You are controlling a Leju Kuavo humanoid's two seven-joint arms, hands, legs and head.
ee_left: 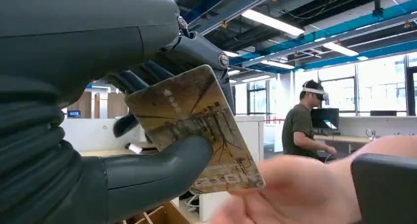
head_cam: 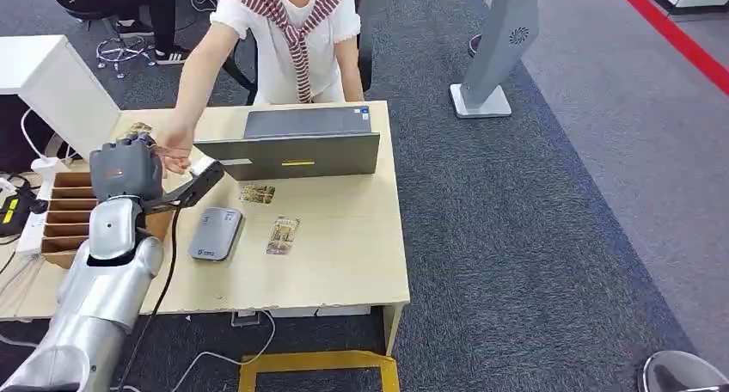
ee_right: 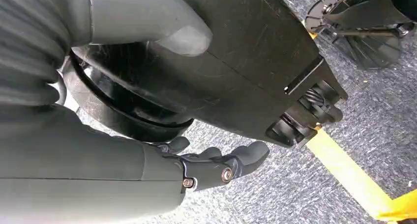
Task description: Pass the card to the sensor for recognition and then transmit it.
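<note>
- Thin flat brown-and-gold printed plastic card (ee_left: 196, 130) looked light, stiff and slick-faced; judged it would slip or twist if held by a corner only, so best taken across the flat faces near one short edge.
- Card was pinched in the left hand (head_cam: 127, 170), thick grey thumb (ee_left: 162, 167) pressed on the lower face, darker fingers (ee_left: 147, 79) behind the upper part; free end stuck out away from the hand.
- A person's hand (head_cam: 174, 156) was right at the card's free end, touching or nearly so; blurred in the wrist view, cannot tell which.
- Card was held above the light wooden desk (head_cam: 344, 263), at its far left side, well left of the small grey rounded card reader (head_cam: 214, 234) lying on the desk.
- Two more printed cards (head_cam: 268, 213) lay on the desk just right of the reader.
- Grey laptop (head_cam: 297, 143) stood behind the reader.
- Right hand (ee_right: 216, 165) hung low over grey carpet, fingers loosely curled, holding nothing.
</note>
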